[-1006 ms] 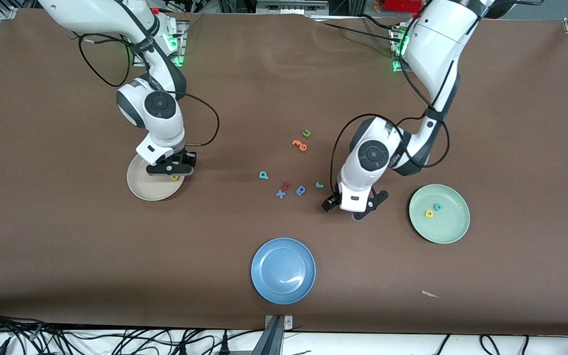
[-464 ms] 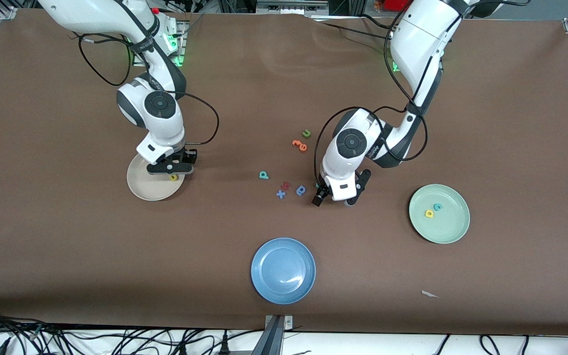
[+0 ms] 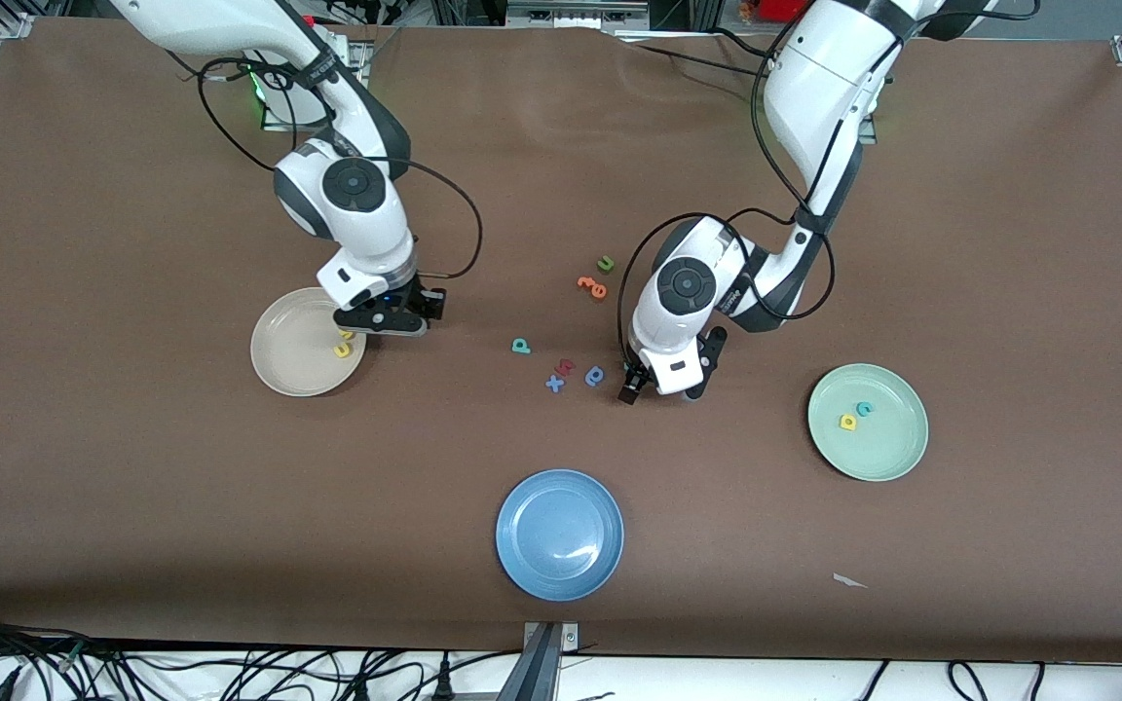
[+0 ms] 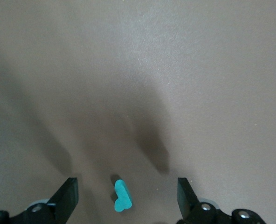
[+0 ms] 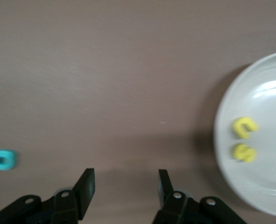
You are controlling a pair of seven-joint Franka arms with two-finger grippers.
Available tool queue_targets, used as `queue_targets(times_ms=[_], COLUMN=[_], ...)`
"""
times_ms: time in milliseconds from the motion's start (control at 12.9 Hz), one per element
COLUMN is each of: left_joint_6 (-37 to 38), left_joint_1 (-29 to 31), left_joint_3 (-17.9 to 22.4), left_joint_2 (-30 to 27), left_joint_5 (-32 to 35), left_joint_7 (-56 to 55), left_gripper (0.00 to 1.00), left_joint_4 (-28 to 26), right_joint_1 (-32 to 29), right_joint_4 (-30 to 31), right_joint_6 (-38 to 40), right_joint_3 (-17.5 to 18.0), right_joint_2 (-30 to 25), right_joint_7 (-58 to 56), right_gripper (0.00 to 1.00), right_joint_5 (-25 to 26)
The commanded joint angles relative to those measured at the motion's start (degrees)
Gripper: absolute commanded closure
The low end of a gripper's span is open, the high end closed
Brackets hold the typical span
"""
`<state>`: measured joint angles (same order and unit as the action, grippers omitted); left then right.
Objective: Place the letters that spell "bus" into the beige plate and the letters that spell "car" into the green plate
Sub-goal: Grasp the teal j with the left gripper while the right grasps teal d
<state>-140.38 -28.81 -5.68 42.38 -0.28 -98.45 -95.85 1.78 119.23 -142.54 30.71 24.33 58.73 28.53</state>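
Note:
My left gripper (image 3: 660, 387) stands low over the table with its fingers open. The small teal "r" (image 4: 122, 196) lies flat between them in the left wrist view (image 4: 127, 189); the hand hides it in the front view. My right gripper (image 3: 378, 324) hangs open and empty (image 5: 125, 182) beside the beige plate (image 3: 293, 350), on its side toward the table's middle. In that plate (image 5: 222, 140) lie the yellow "u" (image 5: 245, 126) and yellow "s" (image 5: 244, 152). The teal "b" (image 3: 520, 346) lies on the table. The green plate (image 3: 887, 443) holds the yellow "a" (image 3: 848, 422) and teal "c" (image 3: 864, 409).
A dark blue round-bowled letter (image 3: 595, 375), a blue "x" (image 3: 554, 384) and a red letter (image 3: 566, 367) lie close to the left gripper. Orange letters (image 3: 592, 285) and a green "u" (image 3: 606, 263) lie farther from the camera. A blue plate (image 3: 559, 534) sits nearest it.
My right gripper opened, left a yellow letter in the beige plate and moved off its rim toward the table's middle. My left gripper travelled from near the green plate to the teal "r".

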Motion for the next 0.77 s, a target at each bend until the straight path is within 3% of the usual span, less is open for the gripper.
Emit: queue_targets(times_ms=[0,310,696], left_joint_6=[-0.60,-0.60,-0.60], left_joint_1=[-0.98,-1.69,-1.86], left_joint_3=[0.76,0.76,0.76], left_joint_2=[0.25,0.78,0.78], left_joint_5=[0.37,0.28,0.28], left_joint_7=[-2.09,-4.11,-4.56], left_gripper=[0.11,0.30,0.51], left_joint_4=[0.14,0.40,0.40], right_joint_1=[4.71,10.61,12.98], right_joint_4=[-8.73,-17.00,-19.65], right_joint_6=[0.42,0.51,0.51], right_joint_3=[0.23,-0.12,-0.21], right_joint_2=[8.07,15.20,20.39], right_joint_7=[7.25,10.95,18.69], right_gripper=[0.37,0.33,0.33], right_joint_5=[0.11,1.70,10.92])
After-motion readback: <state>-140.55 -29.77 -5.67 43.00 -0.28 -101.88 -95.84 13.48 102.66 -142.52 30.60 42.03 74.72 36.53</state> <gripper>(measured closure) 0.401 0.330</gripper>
